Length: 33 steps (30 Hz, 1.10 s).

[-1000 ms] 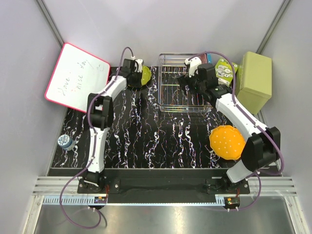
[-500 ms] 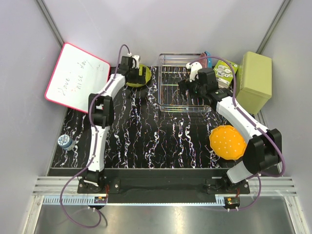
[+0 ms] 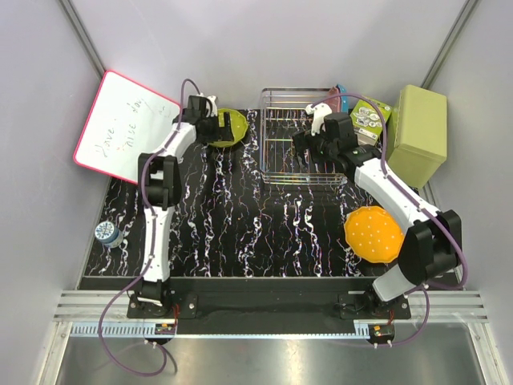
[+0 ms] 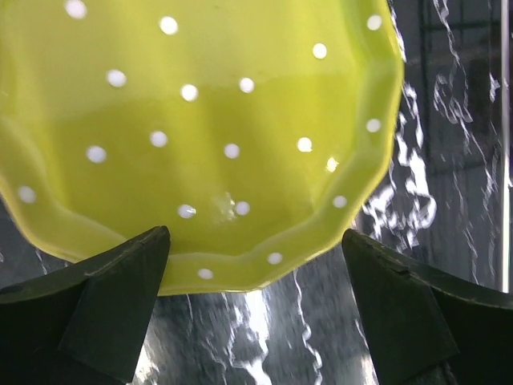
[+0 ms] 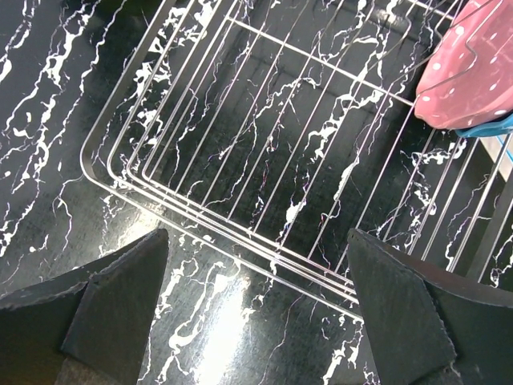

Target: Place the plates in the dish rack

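The lime green plate [image 3: 228,127] rests on the black marbled table left of the dish rack [image 3: 300,181]. My left gripper [image 3: 210,124] is open at its left edge, and in the left wrist view the plate [image 4: 200,120] sits just beyond the left gripper [image 4: 255,241], with a finger either side of its rim. My right gripper [image 3: 303,142] hovers open over the rack's front edge [image 5: 240,233] with nothing between the right gripper's [image 5: 256,241] fingers. A pink plate [image 5: 473,72] leans on a blue plate [image 5: 490,127] at the rack's back right. The orange plate [image 3: 373,233] lies at the right.
A red-framed whiteboard [image 3: 128,128] leans at the back left. An olive-green box [image 3: 421,132] and a green packet [image 3: 371,119] stand right of the rack. A small round object [image 3: 107,233] sits at the table's left edge.
My left gripper has opened, let go of the lime green plate and drawn back to the left. My right gripper has backed off slightly towards the rack's front edge.
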Available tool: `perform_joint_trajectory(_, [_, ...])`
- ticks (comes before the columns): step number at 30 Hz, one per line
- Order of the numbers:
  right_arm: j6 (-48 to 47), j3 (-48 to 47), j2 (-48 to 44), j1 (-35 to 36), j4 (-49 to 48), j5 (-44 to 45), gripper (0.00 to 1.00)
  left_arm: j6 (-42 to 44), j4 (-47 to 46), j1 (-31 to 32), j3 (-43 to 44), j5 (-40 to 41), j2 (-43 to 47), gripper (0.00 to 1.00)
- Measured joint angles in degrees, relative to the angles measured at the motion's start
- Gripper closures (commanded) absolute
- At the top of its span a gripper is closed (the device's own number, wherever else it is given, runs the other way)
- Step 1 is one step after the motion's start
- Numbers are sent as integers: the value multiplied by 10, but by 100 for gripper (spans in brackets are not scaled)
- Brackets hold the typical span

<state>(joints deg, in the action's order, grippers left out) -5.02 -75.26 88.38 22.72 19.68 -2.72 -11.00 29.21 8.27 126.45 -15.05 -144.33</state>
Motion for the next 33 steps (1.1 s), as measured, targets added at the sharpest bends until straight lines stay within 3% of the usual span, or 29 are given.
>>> perform_joint_trajectory(16, [9,-9,30,0,3,-31,0,-8,85,52,-449,-73,305,1])
perform_joint_trajectory(23, [26,22,-12,0,7,-47,0,-59,96,141,-648,-120,449,1])
perform_joint_trajectory(29, [37,113,-115,0,9,-55,1,-97,98,236,-720,-172,494,1])
perform_joint_trajectory(33, [52,169,-177,-2,11,-60,0,-92,108,234,-688,-105,513,1])
